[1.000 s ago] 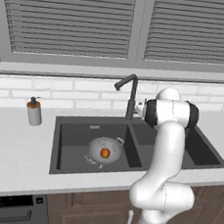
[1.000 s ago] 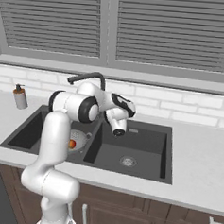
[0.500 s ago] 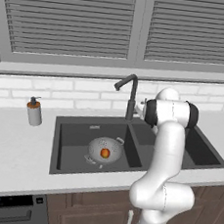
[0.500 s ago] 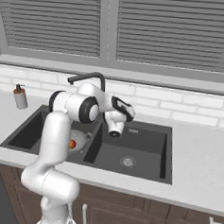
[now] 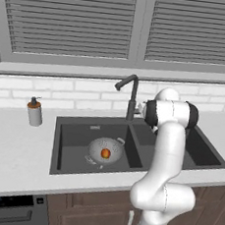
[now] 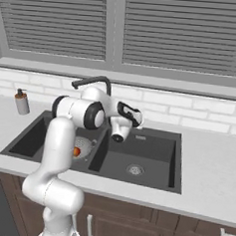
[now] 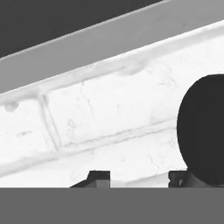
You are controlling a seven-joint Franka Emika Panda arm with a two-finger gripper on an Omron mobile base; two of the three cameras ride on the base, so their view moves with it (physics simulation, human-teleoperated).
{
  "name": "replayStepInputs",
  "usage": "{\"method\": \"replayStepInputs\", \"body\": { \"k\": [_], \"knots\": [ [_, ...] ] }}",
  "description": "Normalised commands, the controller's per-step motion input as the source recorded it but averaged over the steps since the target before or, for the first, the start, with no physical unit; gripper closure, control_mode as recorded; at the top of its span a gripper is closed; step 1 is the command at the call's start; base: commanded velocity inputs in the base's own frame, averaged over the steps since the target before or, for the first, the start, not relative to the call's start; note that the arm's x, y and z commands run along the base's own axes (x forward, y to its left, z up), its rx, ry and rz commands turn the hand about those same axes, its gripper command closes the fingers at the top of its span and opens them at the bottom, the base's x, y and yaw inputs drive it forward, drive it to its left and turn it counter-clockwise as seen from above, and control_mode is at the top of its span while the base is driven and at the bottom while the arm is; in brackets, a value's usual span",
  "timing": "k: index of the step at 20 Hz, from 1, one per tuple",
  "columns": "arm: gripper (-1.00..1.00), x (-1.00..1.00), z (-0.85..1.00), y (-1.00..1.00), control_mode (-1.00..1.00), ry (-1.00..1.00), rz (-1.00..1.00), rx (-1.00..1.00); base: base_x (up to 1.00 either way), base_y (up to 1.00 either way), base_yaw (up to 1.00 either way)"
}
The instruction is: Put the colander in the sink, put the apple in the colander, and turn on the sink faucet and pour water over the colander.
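Inside perforated metal colander (image 5: 104, 149), round red-orange apple (image 5: 106, 153) sits.

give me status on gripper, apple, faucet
Gripper up by faucet, jaws partly closed, nothing visibly held. Apple in colander, left sink basin. No water seen.

White brick wall (image 7: 100, 118) ran slantwise, a grey ledge (image 7: 109, 43) above it. A dark rounded shape (image 7: 203, 129), likely the sink faucet, stood close at right, touching one fingertip (image 7: 177, 178).
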Motion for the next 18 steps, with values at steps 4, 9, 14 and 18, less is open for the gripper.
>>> {"method": "replayStepInputs", "body": {
  "k": [4, 9, 14, 18],
  "knots": [
    [1.00, 0.95, -0.04, -1.00, -1.00, 0.05, -0.15, 0.12, 0.00, 0.00, 0.00],
    [1.00, 0.69, -0.07, -1.00, -1.00, 0.05, -0.12, 0.16, 0.00, 0.00, 0.00],
    [1.00, -0.80, 0.69, -0.98, -1.00, -0.30, 0.01, 0.47, 0.00, 0.00, 0.00],
    [1.00, -1.00, 0.58, -1.00, -1.00, -0.39, 0.00, 0.51, 0.00, 0.00, 0.00]
  ]
}}
